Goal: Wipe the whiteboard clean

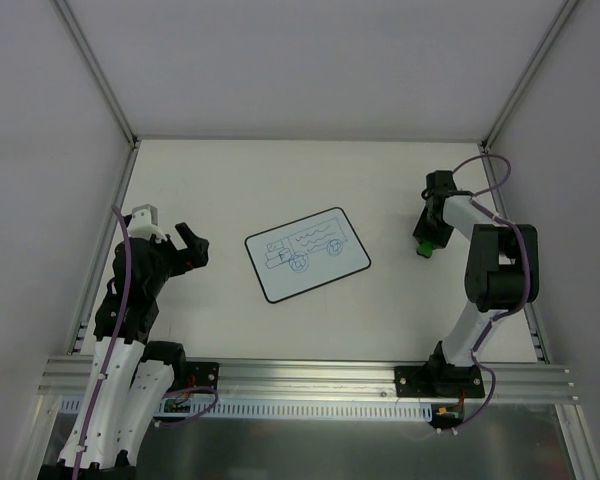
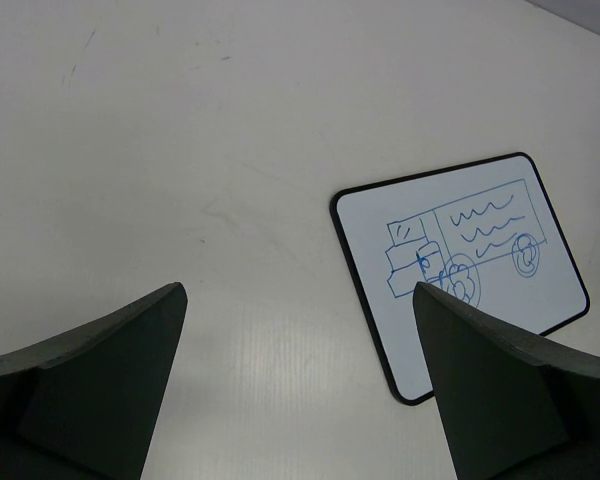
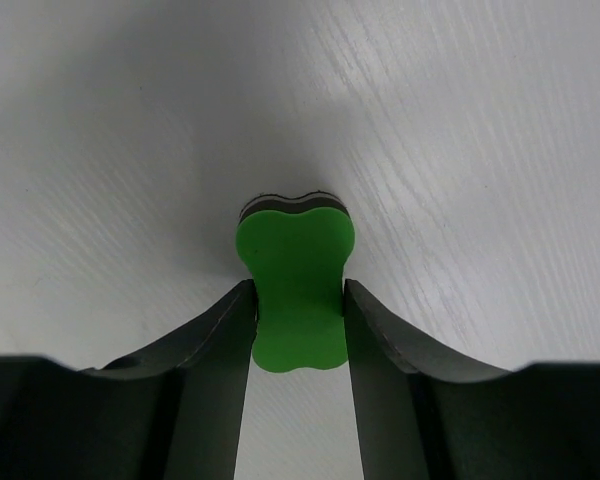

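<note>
Closest to us, in the right wrist view, two dark fingers (image 3: 215,345) of the right end effector (image 3: 300,292) sit partly closed around a green eraser (image 3: 298,255). One finger lies against each side of its narrow waist, and both appear to touch it, so we read this as a grip. The eraser rests on the white counter (image 3: 460,130), with a dark layer showing beneath its far edge. Seen from above, this arm is at the right side of the counter, well apart from the whiteboard (image 1: 307,253). The whiteboard lies flat near the middle, turned slightly, and a blue line drawing of a truck (image 2: 460,245) covers much of it. The left end effector (image 2: 298,300) hangs above the counter to the board's left, fingers spread wide and holding nothing. To do this step well, we judge that the grip should be firm and centred on the waist before any lift, so the eraser cannot twist. The dark face should stay downward and meet the board flat. The board may slide under wiping, so the free left arm could pin one corner.
</note>
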